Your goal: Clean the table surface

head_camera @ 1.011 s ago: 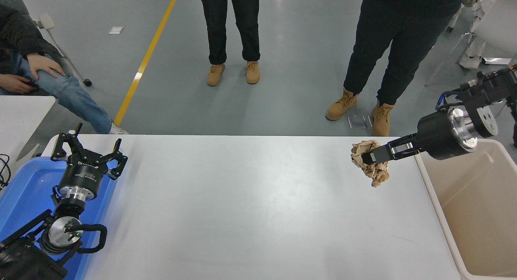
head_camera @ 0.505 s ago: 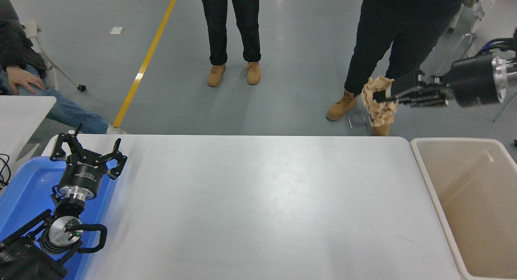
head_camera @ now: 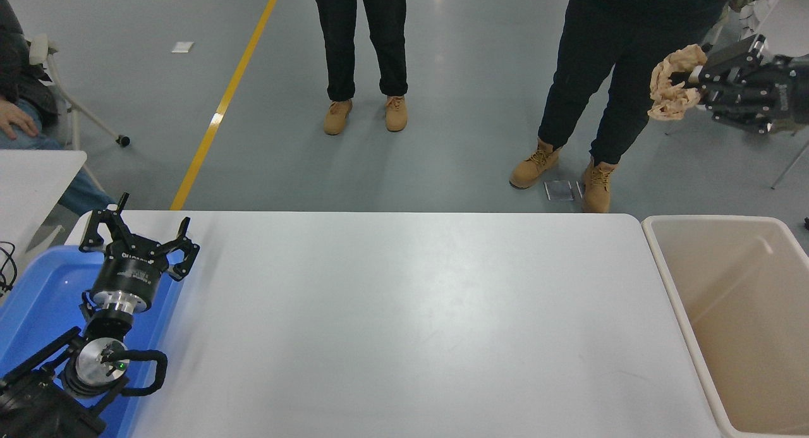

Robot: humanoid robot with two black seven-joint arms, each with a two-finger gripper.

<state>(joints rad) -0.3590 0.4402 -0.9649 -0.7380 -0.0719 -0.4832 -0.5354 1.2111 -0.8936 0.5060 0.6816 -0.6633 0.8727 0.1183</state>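
Observation:
The table surface [head_camera: 404, 324] is a wide white-grey top filling the lower middle of the head view. High at the upper right, my right gripper [head_camera: 686, 81] is shut on a crumpled brown paper wad [head_camera: 673, 84], held well above the floor beyond the table's far right corner. My left gripper [head_camera: 138, 237] is parked at the lower left with its fingers spread open and nothing between them.
A beige bin [head_camera: 670, 280] stands against the table's right end. A blue tray [head_camera: 31, 299] lies under the left arm. Two people's legs [head_camera: 363, 46] stand at the far side. A seated person [head_camera: 12, 119] and a small white table corner [head_camera: 31, 172] are at left.
My right gripper has lifted the paper wad from just above the table's right end, up and to the right, to high at the frame's upper right. The left arm has not moved.

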